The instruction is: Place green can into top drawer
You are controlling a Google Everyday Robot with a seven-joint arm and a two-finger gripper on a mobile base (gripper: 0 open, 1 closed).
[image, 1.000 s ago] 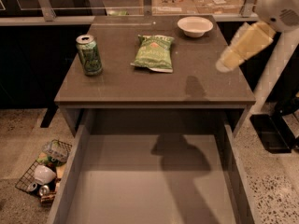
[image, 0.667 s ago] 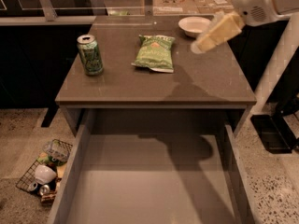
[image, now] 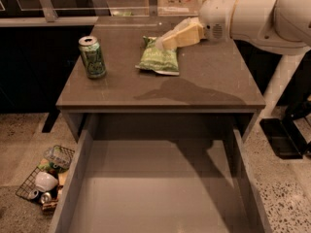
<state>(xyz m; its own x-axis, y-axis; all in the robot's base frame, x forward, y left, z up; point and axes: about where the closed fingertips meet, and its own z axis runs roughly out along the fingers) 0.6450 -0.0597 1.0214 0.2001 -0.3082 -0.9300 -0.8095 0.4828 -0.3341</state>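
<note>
Claw swung across above one chip bag — grip unclear, one green can upright, one top drawer open.

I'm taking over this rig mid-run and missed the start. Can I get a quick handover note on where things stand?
Gripper: in the air above the chip bag, right of the green can and not touching it.
Green can: upright on the table, left side.
Top drawer: pulled open, can not in it.
Done: drawer open.
Left: grasp the can and set it in the drawer.
</note>
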